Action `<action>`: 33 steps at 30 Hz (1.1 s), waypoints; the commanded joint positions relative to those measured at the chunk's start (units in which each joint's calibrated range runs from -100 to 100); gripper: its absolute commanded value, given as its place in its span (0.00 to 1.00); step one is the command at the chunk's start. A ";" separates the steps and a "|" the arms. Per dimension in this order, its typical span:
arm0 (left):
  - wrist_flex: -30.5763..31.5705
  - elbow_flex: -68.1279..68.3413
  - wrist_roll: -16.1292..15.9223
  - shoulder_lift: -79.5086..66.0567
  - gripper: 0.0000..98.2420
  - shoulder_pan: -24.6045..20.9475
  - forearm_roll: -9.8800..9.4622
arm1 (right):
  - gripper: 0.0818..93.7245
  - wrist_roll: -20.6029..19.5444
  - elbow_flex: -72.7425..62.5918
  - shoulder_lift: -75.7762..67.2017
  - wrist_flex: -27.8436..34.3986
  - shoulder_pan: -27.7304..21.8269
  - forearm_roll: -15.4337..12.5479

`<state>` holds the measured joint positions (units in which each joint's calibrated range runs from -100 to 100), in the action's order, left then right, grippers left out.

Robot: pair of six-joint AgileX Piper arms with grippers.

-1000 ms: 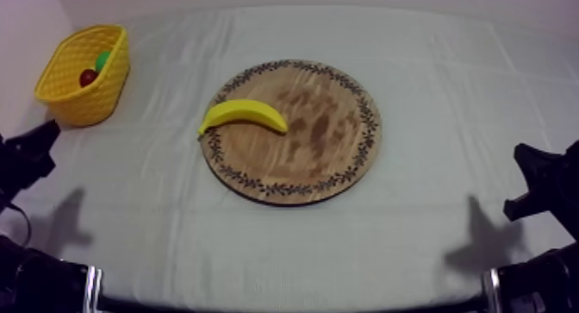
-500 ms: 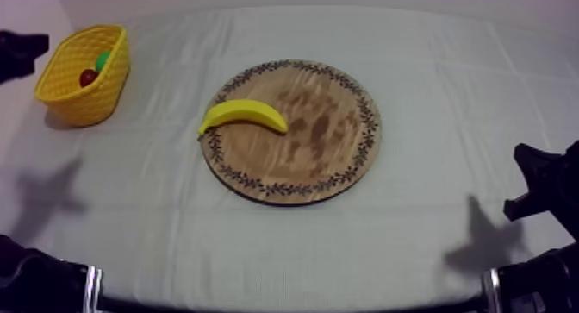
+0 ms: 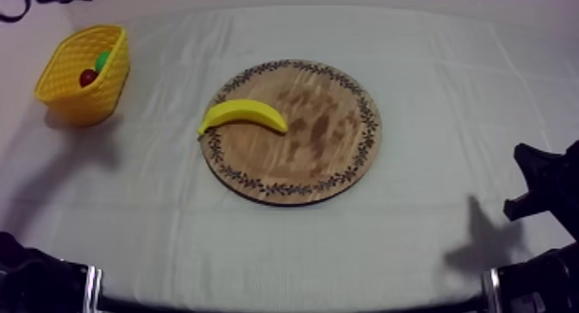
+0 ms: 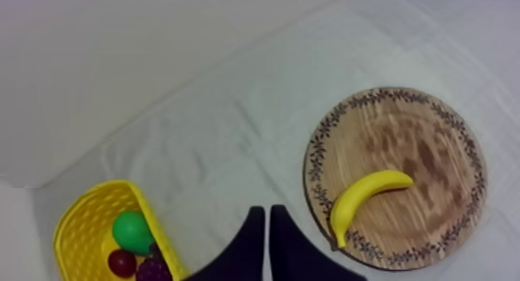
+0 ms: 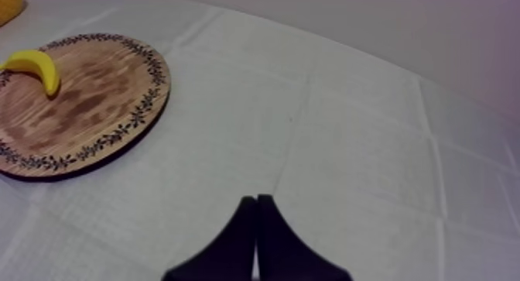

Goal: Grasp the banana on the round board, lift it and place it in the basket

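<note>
Spread over the worktop, a grey-white cloth creased with faint fold lines. Clustered toward the far left corner: a round green fruit, touching a small red fruit just beside it, with dark purple grapes close against both.

The counter cloth is matt grey-white fabric, faintly creased. The board is grained wood, dull, with a dark printed rim — the banana smooth and slightly shiny, the basket yellow latticed plastic.
</note>
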<state>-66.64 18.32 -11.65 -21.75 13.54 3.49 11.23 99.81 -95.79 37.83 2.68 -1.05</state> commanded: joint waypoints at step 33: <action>-14.97 -14.84 -5.80 32.38 0.07 12.37 -3.01 | 0.00 0.02 -0.03 0.03 -0.01 0.00 0.00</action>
<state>-81.52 3.50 -17.31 9.89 25.89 0.42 11.23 99.81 -95.79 37.83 2.68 -1.05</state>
